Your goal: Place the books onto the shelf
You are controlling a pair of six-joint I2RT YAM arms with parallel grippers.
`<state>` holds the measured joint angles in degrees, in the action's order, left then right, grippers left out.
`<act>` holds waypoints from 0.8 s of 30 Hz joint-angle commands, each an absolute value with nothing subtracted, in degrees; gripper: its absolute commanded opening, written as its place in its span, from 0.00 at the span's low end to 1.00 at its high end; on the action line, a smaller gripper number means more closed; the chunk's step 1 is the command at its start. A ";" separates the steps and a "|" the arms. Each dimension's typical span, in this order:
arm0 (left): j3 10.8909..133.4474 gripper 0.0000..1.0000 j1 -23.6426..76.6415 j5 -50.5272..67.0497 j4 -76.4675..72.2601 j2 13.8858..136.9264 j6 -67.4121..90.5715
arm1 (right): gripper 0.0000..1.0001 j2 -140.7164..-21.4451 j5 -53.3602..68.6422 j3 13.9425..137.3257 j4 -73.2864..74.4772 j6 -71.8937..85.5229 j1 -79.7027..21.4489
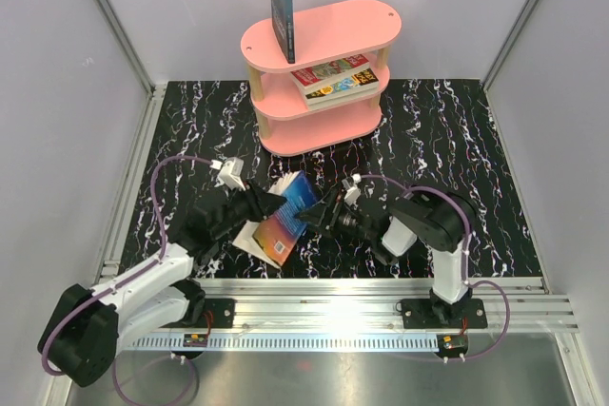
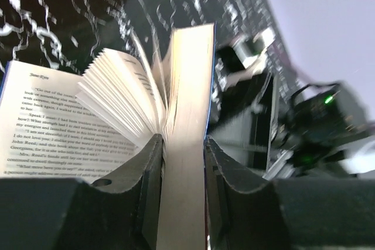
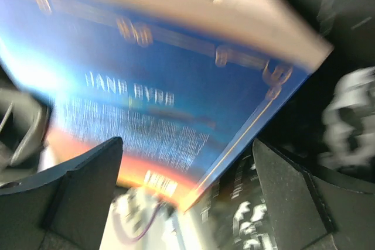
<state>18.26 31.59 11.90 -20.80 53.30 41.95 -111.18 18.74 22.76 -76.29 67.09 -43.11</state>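
1. ok so the left hand (image 2: 183, 142) is clamped on the blue-and-orange book (image 1: 285, 219), which sits tilted near the front of the surface (image 1: 457, 140) with its loose pages fanning out.
2. the right hand (image 1: 326, 213) is spread wide just beside the cover, gripping nothing.
3. the shelf (image 1: 333, 26) is at the back: a dark book (image 1: 283, 2) upright on top, more books (image 1: 335, 81) flat on the middle tier.

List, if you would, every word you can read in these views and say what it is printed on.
"JANE EYRE": cover of the blue book, right wrist view; the smaller print beneath is blurred.
"Jane Eyre": header of its open page, left wrist view; the body print is mostly too small to read.
Stacked books on the shelf and the upright book on top: lettering too small to read.
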 commanded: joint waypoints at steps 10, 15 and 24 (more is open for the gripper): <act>21.62 0.00 24.00 25.31 -42.00 50.70 55.80 | 1.00 -124.38 28.04 15.91 -88.95 74.63 -46.05; 18.11 0.00 23.56 26.36 -48.32 54.66 60.02 | 1.00 -118.57 24.79 15.91 -88.95 73.13 -46.05; 5.72 0.00 23.47 28.47 -93.81 88.85 79.96 | 1.00 -113.38 21.36 18.89 -89.03 69.61 -46.05</act>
